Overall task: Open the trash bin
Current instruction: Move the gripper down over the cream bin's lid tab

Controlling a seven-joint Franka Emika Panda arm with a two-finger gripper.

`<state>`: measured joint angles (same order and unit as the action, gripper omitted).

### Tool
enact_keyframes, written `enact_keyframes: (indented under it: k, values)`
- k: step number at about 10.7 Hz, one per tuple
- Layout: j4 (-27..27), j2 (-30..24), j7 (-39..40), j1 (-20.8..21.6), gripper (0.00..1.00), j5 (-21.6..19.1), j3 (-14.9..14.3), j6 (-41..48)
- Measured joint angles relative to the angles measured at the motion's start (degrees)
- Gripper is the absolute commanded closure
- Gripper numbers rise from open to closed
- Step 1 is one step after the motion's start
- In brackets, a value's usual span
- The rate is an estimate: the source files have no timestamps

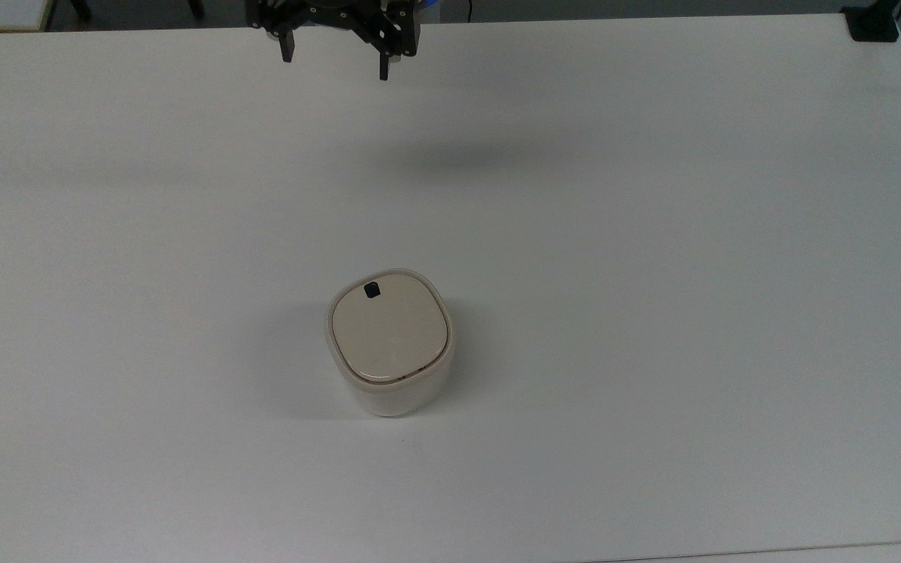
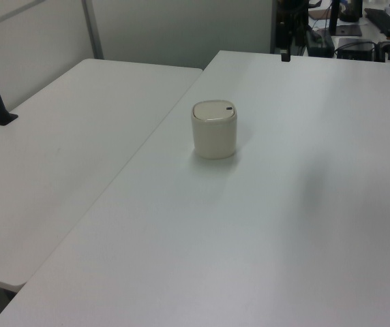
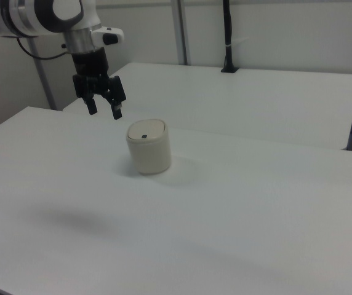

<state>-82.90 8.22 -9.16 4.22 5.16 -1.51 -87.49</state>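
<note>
Near the middle of the top view: trash bin (image 1: 389, 342), upright on the white counter (image 1: 654, 234).
Lid (image 1: 389, 325): flat, shut.
Button (image 1: 371, 291): black, at the lid's upper edge.
Gripper (image 1: 335, 67): top edge of frame, well apart from the bin.
Fingers (image 3: 118, 112): spread, grasping nothing.

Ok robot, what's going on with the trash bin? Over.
Gripper open, hanging above the table, away from the trash bin. Lid shut. Nothing in between.
</note>
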Motion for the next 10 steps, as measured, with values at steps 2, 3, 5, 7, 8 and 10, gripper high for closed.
enact_keyframes:
  k: [2,3,5,7,8,10]
  values:
    - [-0.51,0.17,-0.01,-0.44,0.00,-0.10,0.00,-0.38]
    - [-0.52,0.30,-0.01,-0.87,0.00,-0.49,0.00,-0.80]
    - [-0.52,0.39,-0.01,-1.57,0.00,-1.69,-0.01,-0.88]
    - [-0.47,0.39,-0.01,-2.42,0.00,-2.38,-0.02,-0.95]
    - [-0.41,0.39,-0.01,-2.66,0.00,-2.50,-0.02,-0.98]
    - [-0.38,0.39,-0.01,-2.66,0.00,-2.84,-0.01,-1.04]
